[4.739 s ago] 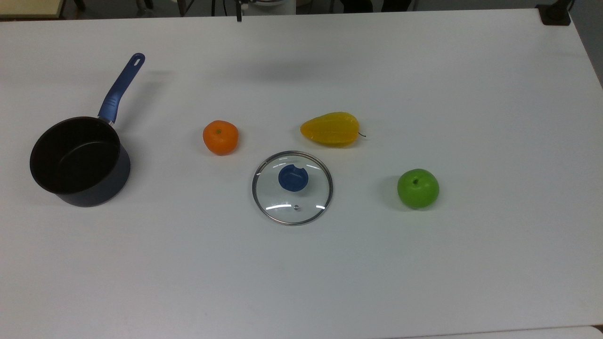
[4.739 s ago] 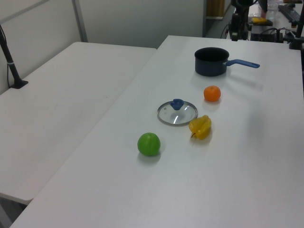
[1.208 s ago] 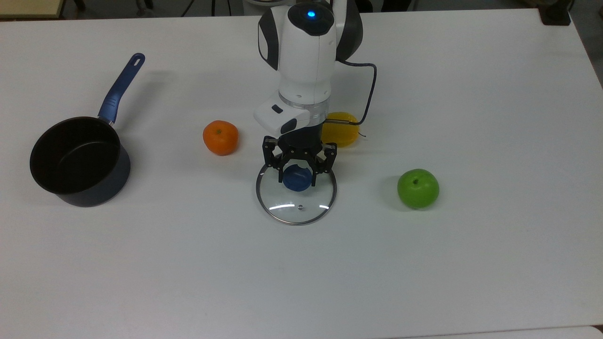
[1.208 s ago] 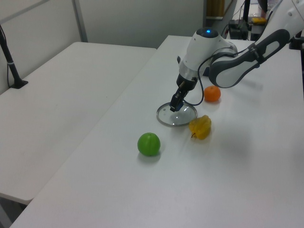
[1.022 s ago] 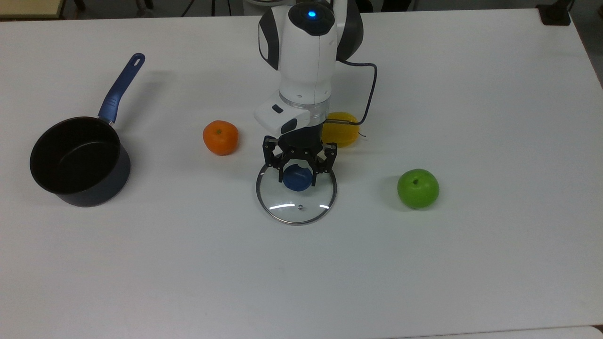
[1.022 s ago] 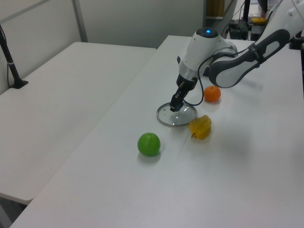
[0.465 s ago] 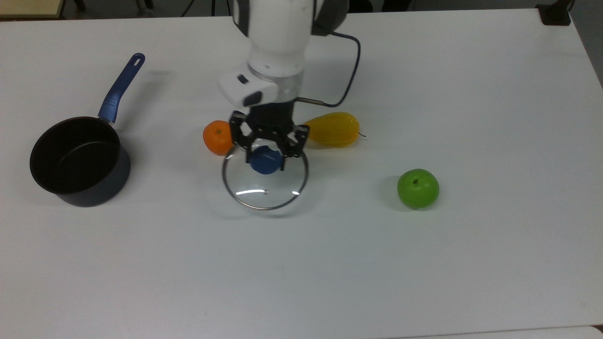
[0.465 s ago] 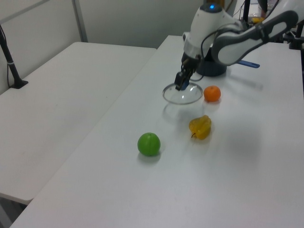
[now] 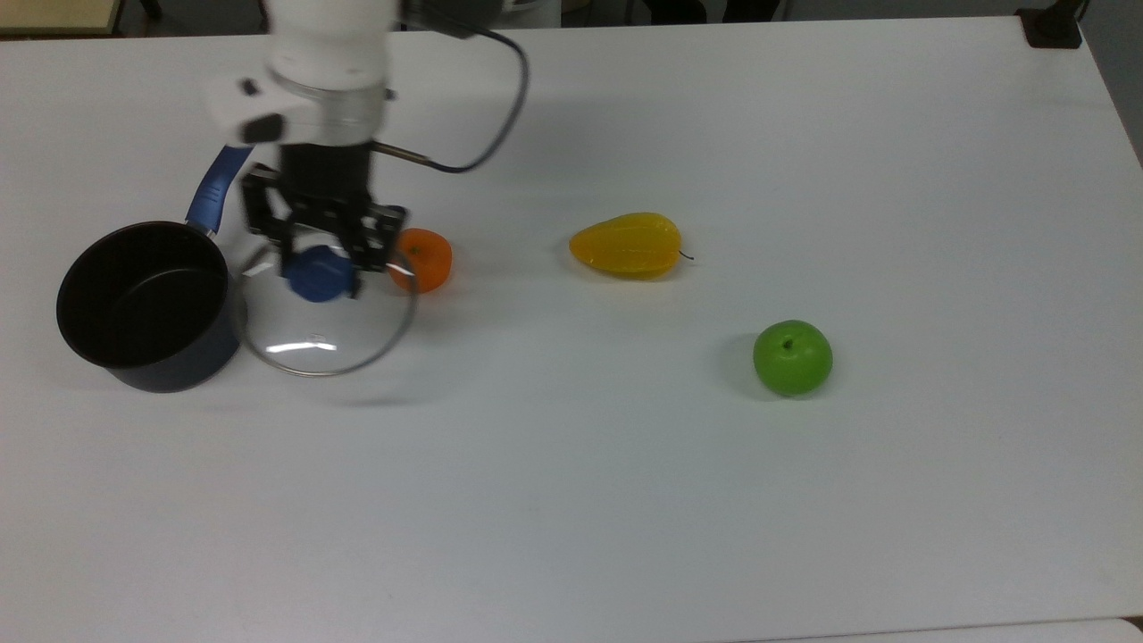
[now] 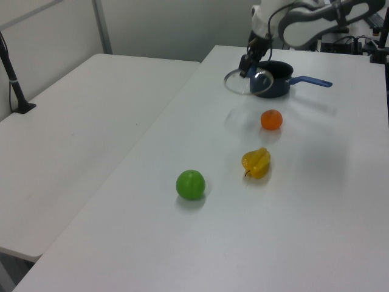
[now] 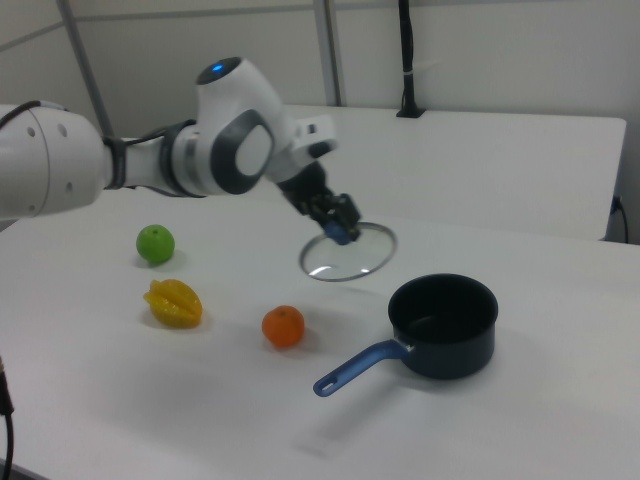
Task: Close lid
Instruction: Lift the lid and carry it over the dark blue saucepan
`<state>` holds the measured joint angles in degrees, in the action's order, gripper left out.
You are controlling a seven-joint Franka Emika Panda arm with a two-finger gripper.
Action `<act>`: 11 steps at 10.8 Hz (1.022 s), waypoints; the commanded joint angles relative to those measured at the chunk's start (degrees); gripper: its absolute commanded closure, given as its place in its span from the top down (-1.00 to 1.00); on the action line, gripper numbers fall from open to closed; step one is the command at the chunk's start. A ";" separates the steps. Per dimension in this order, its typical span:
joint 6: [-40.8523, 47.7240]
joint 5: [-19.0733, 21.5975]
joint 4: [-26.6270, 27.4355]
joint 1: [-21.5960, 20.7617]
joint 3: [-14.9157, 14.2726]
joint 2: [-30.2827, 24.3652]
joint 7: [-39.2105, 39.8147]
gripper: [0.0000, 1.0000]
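I see my gripper point(image 9: 318, 268) clenched on the blue knob point(image 9: 318, 274) of the lid point(image 9: 323, 335), its fingers point(image 9: 359, 246) pressed against the knob's sides. The lid hangs in the air, clear of the table point(image 9: 804, 134), roughly level, its shadow on the white surface below. In the top view its rim overlaps the right edge of the saucepan point(image 9: 143, 299) and the orange point(image 9: 427, 259); in the right view it floats beside and above the open pan point(image 11: 443, 322), not yet over it. The pan's blue handle point(image 10: 311, 80) points away from the lid. The yellow starfruit point(image 9: 628, 245) and green apple point(image 9: 792, 357) lie well apart, off toward the top view's right.
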<state>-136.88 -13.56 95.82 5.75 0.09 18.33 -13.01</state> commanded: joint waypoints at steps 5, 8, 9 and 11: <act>3.56 9.87 -8.37 13.58 0.26 4.69 9.58 0.02; 2.68 13.63 -9.16 17.01 0.26 6.36 11.24 0.04; 2.41 14.52 -9.86 17.19 0.26 7.15 12.21 0.04; 2.06 14.44 -10.31 16.84 0.26 8.21 12.39 0.04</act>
<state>-134.69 -0.49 87.57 22.88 -0.04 25.14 -2.43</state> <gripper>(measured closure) 0.339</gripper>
